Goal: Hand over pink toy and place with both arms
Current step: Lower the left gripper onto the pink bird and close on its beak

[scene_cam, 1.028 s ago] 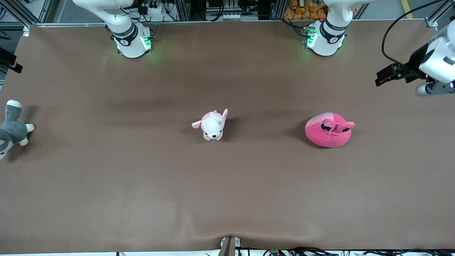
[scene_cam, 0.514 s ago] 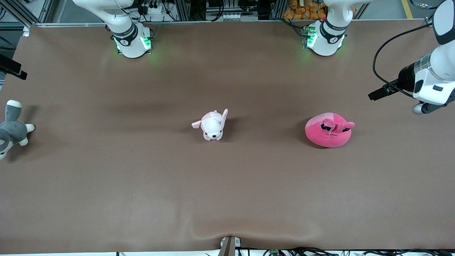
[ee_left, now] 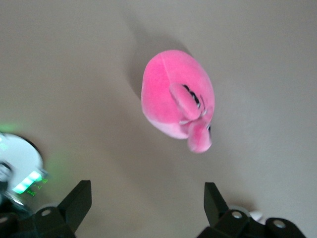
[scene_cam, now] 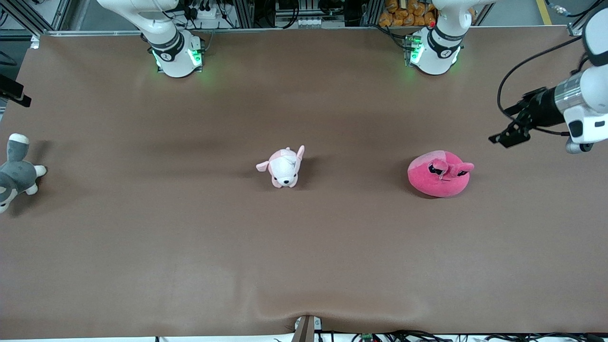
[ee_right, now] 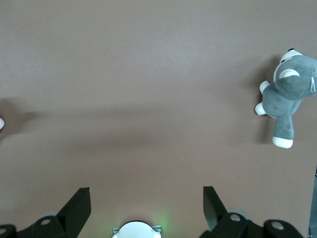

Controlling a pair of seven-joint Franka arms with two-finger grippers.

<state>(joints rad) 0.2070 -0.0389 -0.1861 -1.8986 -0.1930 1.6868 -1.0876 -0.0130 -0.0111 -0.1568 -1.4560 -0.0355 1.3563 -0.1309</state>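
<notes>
The pink toy [scene_cam: 439,175] lies on the brown table [scene_cam: 304,247] toward the left arm's end, eyes and ear flaps facing up. In the left wrist view the pink toy [ee_left: 176,99] lies some way off from the fingers. My left gripper [scene_cam: 510,121] hangs open in the air over the table's edge at the left arm's end, apart from the toy and tilted toward it. In its own view the left gripper [ee_left: 146,196] holds nothing. The right gripper [ee_right: 143,198] is open and empty, high over the table near its own base.
A pale pink-and-white plush dog [scene_cam: 283,167] sits mid-table. At the right arm's end of the table lies a grey-and-white plush [scene_cam: 16,173], which the right wrist view also shows [ee_right: 285,94]. The arm bases [scene_cam: 176,57] [scene_cam: 433,52] glow green at the table's back edge.
The left arm has swung its gripper round and a little lower, so it now points toward the pink toy. The toys have not moved. Both grippers stay open.
</notes>
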